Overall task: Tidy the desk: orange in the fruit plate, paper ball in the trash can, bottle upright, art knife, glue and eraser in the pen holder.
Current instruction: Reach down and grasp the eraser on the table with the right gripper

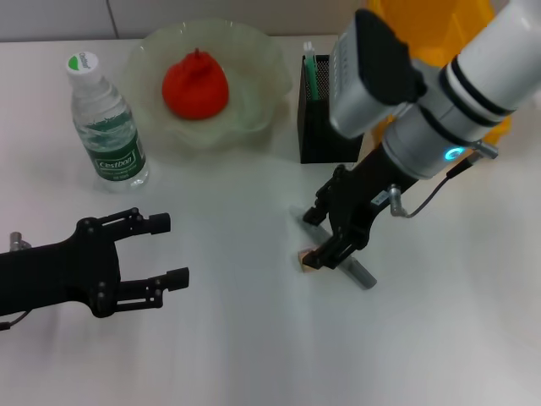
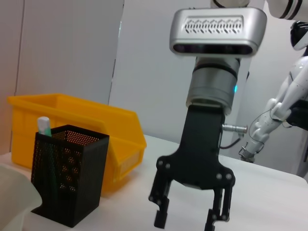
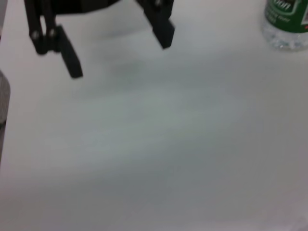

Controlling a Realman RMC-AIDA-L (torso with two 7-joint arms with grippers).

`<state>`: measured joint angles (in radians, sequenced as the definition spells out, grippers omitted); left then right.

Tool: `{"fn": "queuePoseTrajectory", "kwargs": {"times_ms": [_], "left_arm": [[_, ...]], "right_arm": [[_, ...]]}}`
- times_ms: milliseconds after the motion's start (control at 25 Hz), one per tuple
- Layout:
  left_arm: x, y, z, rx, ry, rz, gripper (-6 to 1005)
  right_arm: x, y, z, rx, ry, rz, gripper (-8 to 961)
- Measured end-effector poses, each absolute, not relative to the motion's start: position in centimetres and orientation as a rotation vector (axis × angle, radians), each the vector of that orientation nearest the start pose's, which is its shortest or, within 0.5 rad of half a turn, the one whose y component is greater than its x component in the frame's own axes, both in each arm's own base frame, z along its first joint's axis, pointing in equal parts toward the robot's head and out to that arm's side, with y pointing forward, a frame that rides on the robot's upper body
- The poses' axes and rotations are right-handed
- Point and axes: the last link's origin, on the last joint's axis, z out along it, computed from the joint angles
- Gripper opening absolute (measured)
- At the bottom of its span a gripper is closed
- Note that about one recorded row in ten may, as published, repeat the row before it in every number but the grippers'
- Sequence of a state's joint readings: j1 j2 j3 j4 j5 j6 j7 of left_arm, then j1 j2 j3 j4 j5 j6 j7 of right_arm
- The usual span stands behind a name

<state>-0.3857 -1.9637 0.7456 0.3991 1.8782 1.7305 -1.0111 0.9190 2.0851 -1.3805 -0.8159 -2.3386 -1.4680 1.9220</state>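
Observation:
The orange [image 1: 196, 85] lies in the pale-green fruit plate [image 1: 254, 51] at the back. The bottle [image 1: 106, 127] stands upright at the back left. The black mesh pen holder [image 1: 325, 118] holds a green-and-white glue stick [image 1: 311, 72]. It also shows in the left wrist view [image 2: 70, 178]. The yellow trash can [image 1: 423, 21] stands behind my right arm. My right gripper [image 1: 319, 237] is open, low over the grey art knife [image 1: 359, 275], with the tan eraser [image 1: 305, 260] beside one fingertip. My left gripper [image 1: 172, 250] is open and empty at the front left. The paper ball is out of view.
The left wrist view shows my right gripper [image 2: 187, 221] with its jaws apart, and the trash can [image 2: 72, 120] behind the pen holder. The right wrist view shows my left gripper's fingers [image 3: 70, 57] and the bottle's base [image 3: 288, 24] over bare table.

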Motion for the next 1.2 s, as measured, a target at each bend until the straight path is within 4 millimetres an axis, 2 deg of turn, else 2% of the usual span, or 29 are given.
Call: {"fn": "queuePoseTrajectory", "kwargs": {"times_ms": [440,760,1200], "left_arm": [[-31.2,25.8,1.0,-2.732,-0.476,-0.876,829],[-31.1,25.8,0.9,-2.717,-0.478,-0.891,829],[-31.0,26.1,1.0,-2.704,-0.477,-0.901,828]], "right_arm": [[14.5,36.3,-8.5,-3.157,0.093,-0.513,555],[15.2,36.2,-9.4,-3.147,0.041,-0.529,560],[15.4,36.3,-9.7,-3.133,0.044,-0.534,359]]}}
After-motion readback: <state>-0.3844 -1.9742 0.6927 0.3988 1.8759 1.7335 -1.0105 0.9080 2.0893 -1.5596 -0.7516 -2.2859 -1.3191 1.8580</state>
